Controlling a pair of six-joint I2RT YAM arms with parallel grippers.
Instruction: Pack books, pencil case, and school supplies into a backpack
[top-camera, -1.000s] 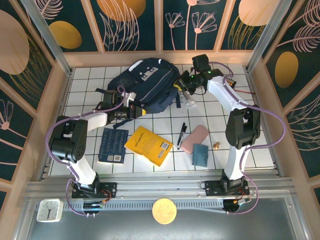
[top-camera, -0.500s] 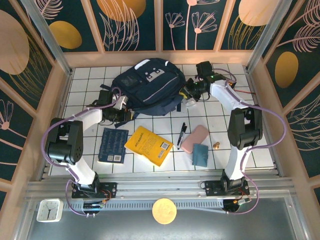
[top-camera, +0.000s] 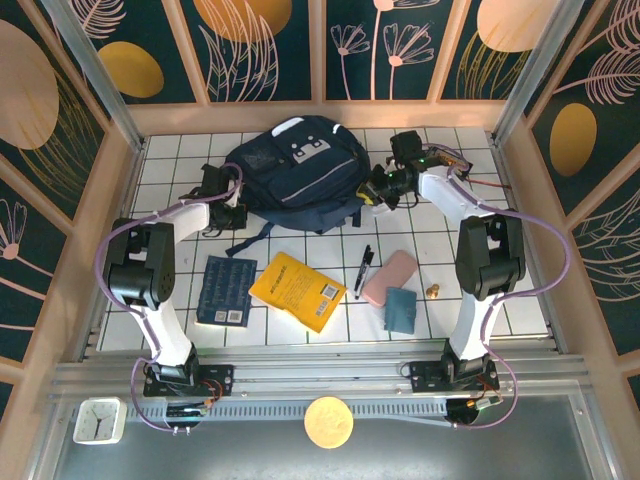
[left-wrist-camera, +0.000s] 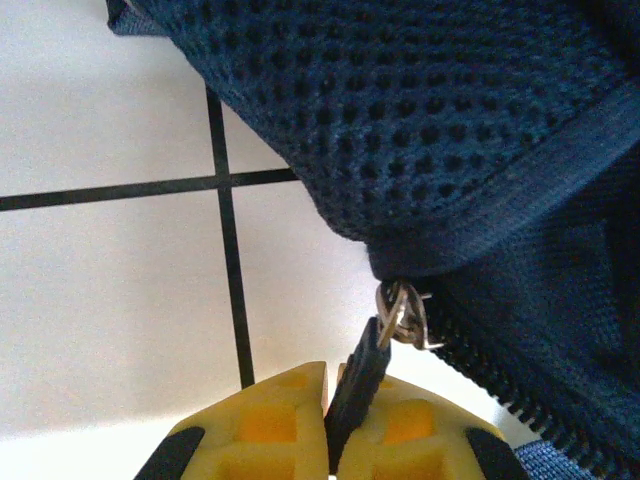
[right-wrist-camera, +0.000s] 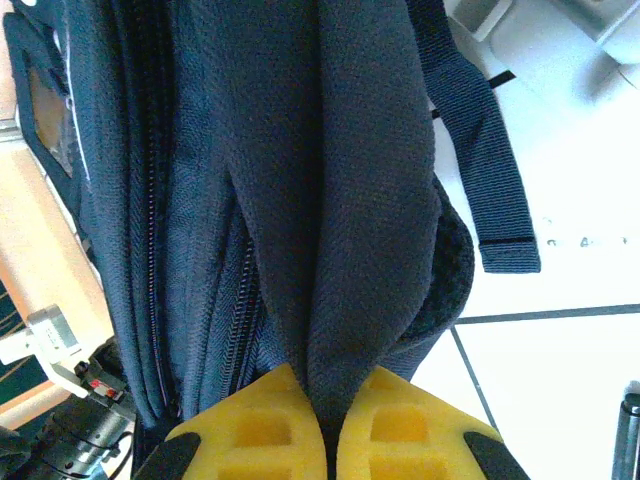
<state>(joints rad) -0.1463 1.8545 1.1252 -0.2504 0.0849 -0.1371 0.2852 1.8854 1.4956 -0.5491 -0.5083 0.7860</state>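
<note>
- The white tiled table (top-camera: 170, 150), inside a booth panelled with leaf motifs, is carrying the backpack (top-camera: 295, 170) at its far side
- The left gripper (left-wrist-camera: 330, 408) is pinching the black zipper pull (left-wrist-camera: 360, 368), while the right gripper (right-wrist-camera: 325, 405) is clamping a fold of backpack fabric
- Judged best: the right should be holding the cloth taut while the left is drawing the pull along the teeth, not upward
- The navy book (top-camera: 227, 290), yellow book (top-camera: 297, 290), pen (top-camera: 363, 270), pencil case (top-camera: 390, 277) and teal item (top-camera: 402, 310) are lying unpacked nearer the arms
- The yellow cover's print is showing too small to read

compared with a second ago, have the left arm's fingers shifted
Yes, the left fingers slid left: from beyond the bright yellow paperback to beyond the dark navy paperback.
</note>
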